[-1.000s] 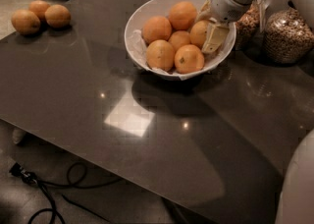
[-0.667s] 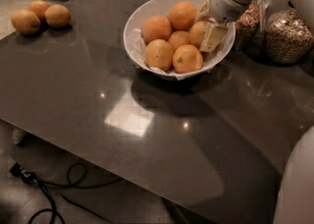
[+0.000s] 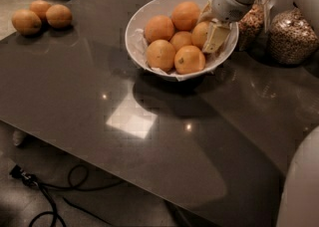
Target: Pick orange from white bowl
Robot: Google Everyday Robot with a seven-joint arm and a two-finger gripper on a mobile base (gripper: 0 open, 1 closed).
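The white bowl point(image 3: 149, 17) stands at the back middle of the dark table and holds several oranges on crumpled white paper. A large orange with a tiny dark speck point(image 3: 189, 59) lies at the bowl's front right. My gripper point(image 3: 213, 36) reaches down into the right side of the bowl, just behind and to the right of that orange. It sits against another orange point(image 3: 200, 33), which it partly hides. A smaller orange point(image 3: 181, 39) lies in the middle of the bowl.
Three loose oranges point(image 3: 42, 16) lie at the table's far left corner. Glass jars of grain point(image 3: 291, 36) stand right of the bowl, behind my arm. Black cables point(image 3: 55, 196) lie on the floor at the front left. My robot body point(image 3: 301, 186) fills the lower right corner.
My gripper has stayed in place inside the bowl. The oranges have hardly moved.
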